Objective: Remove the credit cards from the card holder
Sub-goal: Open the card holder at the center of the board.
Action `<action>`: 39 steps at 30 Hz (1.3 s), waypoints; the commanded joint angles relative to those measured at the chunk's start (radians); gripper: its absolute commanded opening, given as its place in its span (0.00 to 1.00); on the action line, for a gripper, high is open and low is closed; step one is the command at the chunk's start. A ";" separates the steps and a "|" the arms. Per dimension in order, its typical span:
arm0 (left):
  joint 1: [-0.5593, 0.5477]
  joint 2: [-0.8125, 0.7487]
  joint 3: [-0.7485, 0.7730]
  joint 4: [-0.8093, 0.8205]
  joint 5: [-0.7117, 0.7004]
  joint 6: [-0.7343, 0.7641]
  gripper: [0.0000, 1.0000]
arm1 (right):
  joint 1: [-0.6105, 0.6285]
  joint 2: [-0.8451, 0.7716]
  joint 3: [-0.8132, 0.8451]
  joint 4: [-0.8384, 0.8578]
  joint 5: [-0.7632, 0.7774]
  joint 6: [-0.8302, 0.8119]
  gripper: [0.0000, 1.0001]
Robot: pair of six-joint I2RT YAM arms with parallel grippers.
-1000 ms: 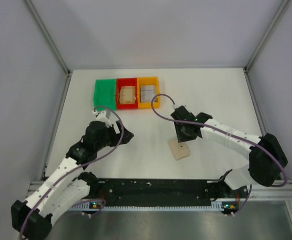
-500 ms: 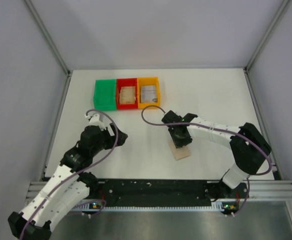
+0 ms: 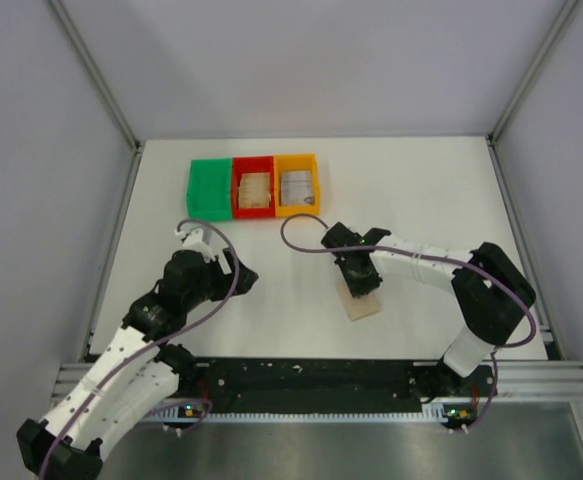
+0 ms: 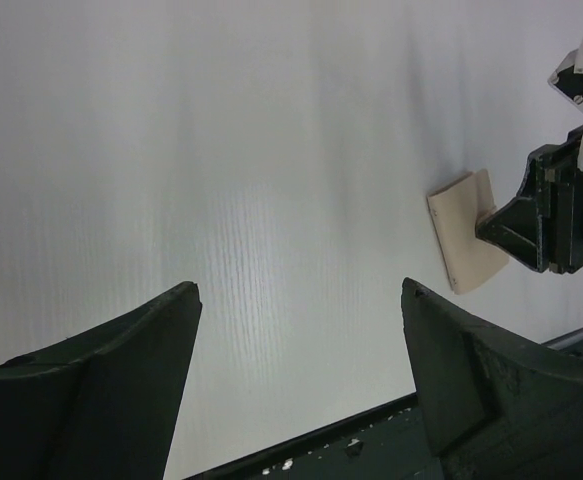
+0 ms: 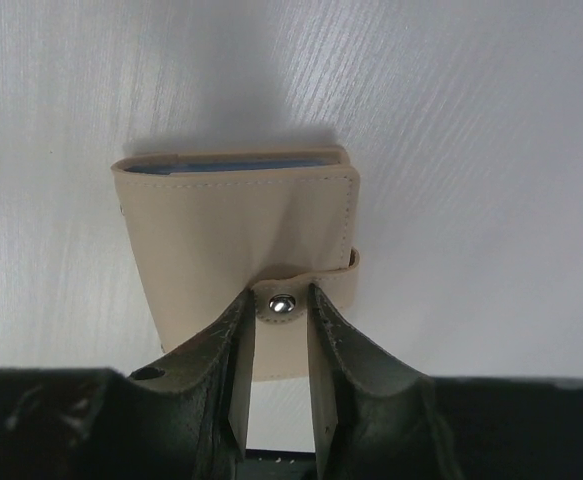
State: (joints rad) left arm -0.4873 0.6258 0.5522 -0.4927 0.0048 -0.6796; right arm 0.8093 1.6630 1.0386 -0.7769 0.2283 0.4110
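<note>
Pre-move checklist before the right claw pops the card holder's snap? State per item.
1. The card holder lies flat on the table: ok.
2. Its snap undone: not ok, it is fastened and the holder is closed.
3. The right claw straddles the snap: ok.
4. Its clamp on the snap tab is firm: cannot tell.
5. The left claw is open, holds nothing and is apart from the holder: ok.
6. Any credit cards inside: cannot tell; only the blue-grey lining shows at the edge.
</note>
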 commanded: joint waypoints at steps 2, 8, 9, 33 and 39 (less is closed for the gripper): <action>-0.007 0.051 0.009 0.065 0.095 -0.018 0.85 | -0.001 0.052 -0.098 0.099 -0.053 0.029 0.06; -0.033 0.146 -0.008 0.189 0.162 -0.070 0.85 | -0.001 -0.066 -0.042 0.097 -0.101 0.077 0.00; -0.040 0.162 -0.011 0.212 0.169 -0.081 0.85 | -0.001 -0.078 -0.032 0.100 -0.110 0.090 0.00; -0.160 0.410 -0.021 0.392 0.022 -0.221 0.84 | 0.097 -0.123 0.063 -0.027 0.146 0.092 0.66; -0.157 0.211 -0.092 0.299 -0.182 -0.255 0.85 | 0.156 -0.027 0.121 -0.056 0.235 0.101 0.64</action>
State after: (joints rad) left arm -0.6479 0.9493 0.5095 -0.1490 -0.0105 -0.9024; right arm 0.9257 1.5684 1.0904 -0.7921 0.3599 0.5171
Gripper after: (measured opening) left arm 0.848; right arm 0.652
